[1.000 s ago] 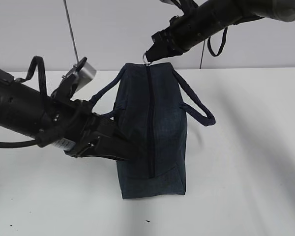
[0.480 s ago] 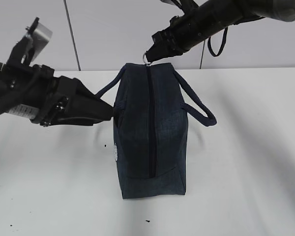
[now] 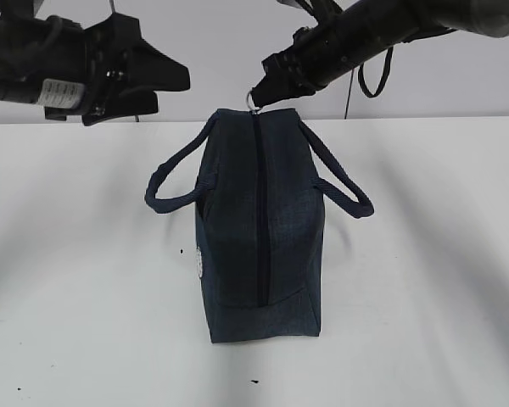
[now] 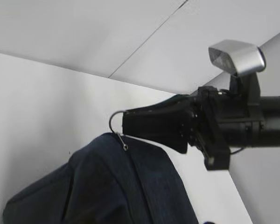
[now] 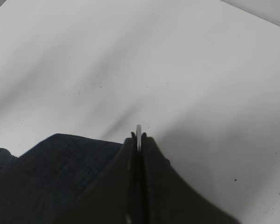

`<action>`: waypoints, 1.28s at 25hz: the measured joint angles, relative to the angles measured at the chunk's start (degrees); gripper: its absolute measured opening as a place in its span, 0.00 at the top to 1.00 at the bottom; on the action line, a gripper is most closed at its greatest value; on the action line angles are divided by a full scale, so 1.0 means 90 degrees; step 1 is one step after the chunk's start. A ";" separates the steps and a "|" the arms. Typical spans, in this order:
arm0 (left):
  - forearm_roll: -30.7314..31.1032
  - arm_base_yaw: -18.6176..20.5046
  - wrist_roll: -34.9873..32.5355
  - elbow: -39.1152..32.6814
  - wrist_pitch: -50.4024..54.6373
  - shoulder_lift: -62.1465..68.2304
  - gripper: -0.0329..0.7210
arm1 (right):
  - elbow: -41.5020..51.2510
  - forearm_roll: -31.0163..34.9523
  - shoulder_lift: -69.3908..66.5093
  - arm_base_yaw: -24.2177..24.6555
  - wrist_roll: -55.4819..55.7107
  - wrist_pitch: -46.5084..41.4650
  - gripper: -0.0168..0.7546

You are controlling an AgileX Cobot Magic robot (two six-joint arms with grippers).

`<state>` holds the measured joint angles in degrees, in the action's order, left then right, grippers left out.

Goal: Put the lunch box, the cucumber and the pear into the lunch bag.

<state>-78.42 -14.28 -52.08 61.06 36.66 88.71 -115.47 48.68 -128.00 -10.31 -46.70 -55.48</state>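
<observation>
Two arms are above the table point(image 3: 424, 280). One, the right gripper point(image 3: 256, 97), pinches the silver ring point(image 4: 115, 125) at the far end of the zipper point(image 3: 258, 212) — probably to pull it. Lunch bag point(image 3: 259, 246) stands zipped in the middle; the left gripper point(image 3: 174, 80) hangs high, apart, its jaws hard to read.

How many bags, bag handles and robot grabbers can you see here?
Bags: 1, the lunch bag.
Bag handles: 2, the left handle and the right handle.
Grabbers: 2, the left gripper and the right gripper, whose jaws pinch the silver ring pull.
Total: 5.
</observation>
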 joint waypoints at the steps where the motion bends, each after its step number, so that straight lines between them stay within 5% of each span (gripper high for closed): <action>1: 0.0020 0.0000 0.0000 0.0185 0.0000 0.0143 0.41 | 0.0000 0.0015 0.0000 0.0000 0.0003 0.0000 0.97; 12: 0.0093 -0.0034 0.0000 0.1318 0.0149 0.1449 0.44 | 0.0000 0.0216 0.0000 0.0000 0.0014 0.0000 0.97; 22: 0.0398 -0.0291 0.0025 0.1458 0.0145 0.1950 0.46 | 0.0000 0.0231 0.0000 0.0000 0.0014 0.0000 0.97; 24: 0.0398 -0.0291 0.0038 0.1458 0.0145 0.1969 0.52 | 0.0000 0.0231 0.0000 0.0000 0.0014 0.0000 0.97; 29: 0.0392 -0.0291 0.0043 0.1458 0.0288 0.2063 0.88 | 0.0000 0.0231 0.0000 0.0000 0.0014 0.0000 0.97; 32: 0.0406 -0.0291 0.0045 0.1458 0.0373 0.2070 0.94 | 0.0000 0.0231 0.0000 0.0000 0.0014 -0.0037 0.97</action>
<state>-74.77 -16.90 -51.68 74.18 40.01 107.33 -115.47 50.76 -128.00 -10.31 -46.57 -55.81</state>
